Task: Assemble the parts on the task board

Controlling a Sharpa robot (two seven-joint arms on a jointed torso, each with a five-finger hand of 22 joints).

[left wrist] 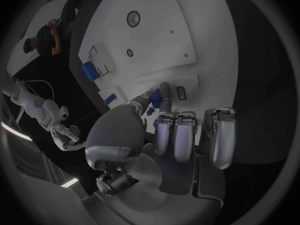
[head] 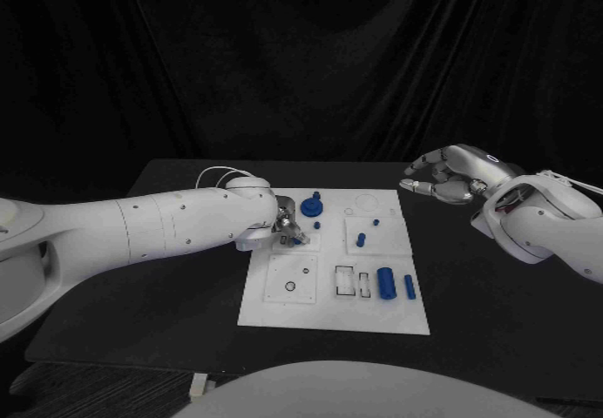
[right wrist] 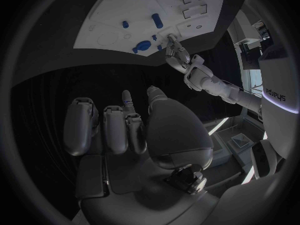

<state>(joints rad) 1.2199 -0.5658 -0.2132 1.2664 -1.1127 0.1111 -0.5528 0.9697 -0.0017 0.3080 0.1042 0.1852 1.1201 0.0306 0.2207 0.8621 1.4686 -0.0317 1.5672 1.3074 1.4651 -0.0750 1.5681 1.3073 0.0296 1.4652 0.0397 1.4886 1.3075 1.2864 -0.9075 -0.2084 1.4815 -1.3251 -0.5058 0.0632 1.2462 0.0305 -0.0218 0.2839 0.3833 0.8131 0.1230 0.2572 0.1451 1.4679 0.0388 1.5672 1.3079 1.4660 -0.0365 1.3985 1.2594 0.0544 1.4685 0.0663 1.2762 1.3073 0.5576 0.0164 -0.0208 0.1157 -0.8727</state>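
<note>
**Left hand down on the board, right hand raised off to the side**

The task board [head: 337,309] lies in the middle of the black table [head: 490,296], a white plate with several raised square sections. The left hand [head: 287,228] is lowered over the board's left side, its fingertips [left wrist: 164,92] down on a small raised square there. A bit of blue shows at the fingertips in the left wrist view — whether the hand pinches that piece or only touches it cannot be told. The other fingers are curled in beside one another.

The right hand [head: 443,180] hangs above the table just off the board's far right corner, well apart from the parts. Its fingers are curled inward; the right wrist view shows no piece between the thumb and the neighbouring finger, so the hand appears to be empty.

On the board, a round blue part [head: 312,207] with a short stem stands near the far edge, close to the left hand. A small blue peg [head: 361,239] lies near the middle, with another small one [head: 376,224] just beyond it. Along the near right, a thick blue cylinder [head: 386,284] and a thinner blue rod [head: 409,286] lie side by side — both beside two empty rectangular outlines [head: 352,280].
</note>
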